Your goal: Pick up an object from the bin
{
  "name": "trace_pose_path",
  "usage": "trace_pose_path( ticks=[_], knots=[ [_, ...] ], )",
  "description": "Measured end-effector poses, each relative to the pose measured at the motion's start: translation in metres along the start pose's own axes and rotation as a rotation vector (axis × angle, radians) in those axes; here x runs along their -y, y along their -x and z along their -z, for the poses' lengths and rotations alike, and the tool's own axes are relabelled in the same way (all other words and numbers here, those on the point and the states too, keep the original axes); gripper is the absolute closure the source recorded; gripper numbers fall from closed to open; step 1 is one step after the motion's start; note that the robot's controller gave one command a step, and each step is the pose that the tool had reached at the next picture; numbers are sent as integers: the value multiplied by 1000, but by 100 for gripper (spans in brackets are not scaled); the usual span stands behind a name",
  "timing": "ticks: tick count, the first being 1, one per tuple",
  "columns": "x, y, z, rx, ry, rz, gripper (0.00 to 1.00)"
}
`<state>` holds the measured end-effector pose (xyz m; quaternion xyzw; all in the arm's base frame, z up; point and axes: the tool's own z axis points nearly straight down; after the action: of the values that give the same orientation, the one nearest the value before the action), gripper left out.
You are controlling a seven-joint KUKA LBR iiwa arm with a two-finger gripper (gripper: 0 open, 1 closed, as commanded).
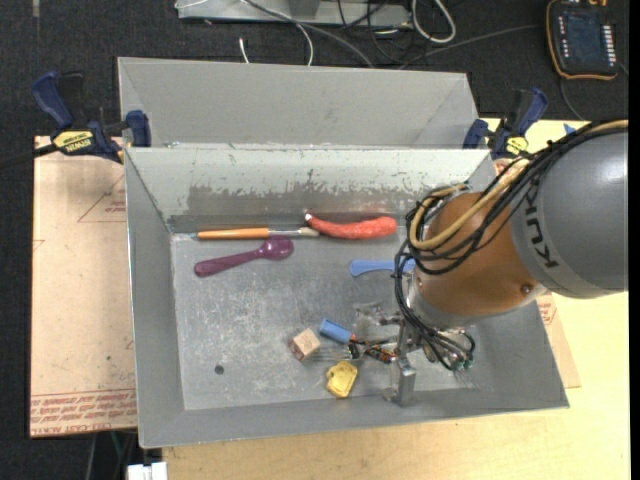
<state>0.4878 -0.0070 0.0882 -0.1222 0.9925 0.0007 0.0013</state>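
Note:
My gripper (403,378) hangs low over the front right part of the bin, under the orange wrist cover. Just left of it lies a small yellow lumpy object (340,379) near the front wall. A small blue block (334,331) lies a little further back, close to the gripper's left side. Beside the block sits a pale wooden cube (306,344). I see nothing between the gripper's tips.
A purple spoon (245,258) lies at the back left. Behind it, along the back wall, lies an orange-handled brush with a long red chili-like object beside its tip. A flat blue piece (368,267) is partly hidden by the arm. The arm covers the bin's right side.

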Motion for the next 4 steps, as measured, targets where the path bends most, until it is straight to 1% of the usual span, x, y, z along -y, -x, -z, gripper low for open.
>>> trace_pose_path(
  ticks=[1, 2, 3, 4],
  knots=[
    [4, -8, 50, 12, -3, 24, 0],
    [2, 5, -13, 25, -4, 25, 0],
    [27, 17, -18, 23, -7, 209, 0],
    [4, 7, -14, 23, -1, 59, 100]
  ],
)
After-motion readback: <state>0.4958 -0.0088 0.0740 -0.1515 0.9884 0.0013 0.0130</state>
